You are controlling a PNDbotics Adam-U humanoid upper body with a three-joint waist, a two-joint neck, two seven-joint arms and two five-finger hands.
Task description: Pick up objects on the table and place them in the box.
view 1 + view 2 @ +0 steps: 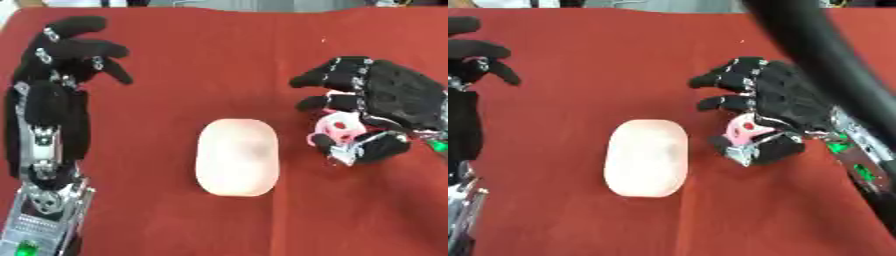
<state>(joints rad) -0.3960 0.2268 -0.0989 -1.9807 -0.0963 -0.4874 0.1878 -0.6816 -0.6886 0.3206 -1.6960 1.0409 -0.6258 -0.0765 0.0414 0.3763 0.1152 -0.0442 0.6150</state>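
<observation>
Your right hand (385,112) sits on the right side of the desk (219,60), fingers curled, with a small pink-and-white thing (339,128) pinched between thumb and fingers. Can't make out what it is, just a round pink shape with a red spot. Looks held, not lying free.

Just to its left, close but not touching: a pale pink rounded square, flat on the red cloth, about as wide as it is deep. Can't tell whether it's a shallow box or another object to pick.

Left hand (70,47) is up at the far left, fingers spread and relaxed, holding nothing, well apart from the rounded square.

Key relation: the rounded square lies directly left of your right hand, which is much the nearer of the two. If the rounded square is the target, a short leftward move should put the pink thing over it. No other box in view.
</observation>
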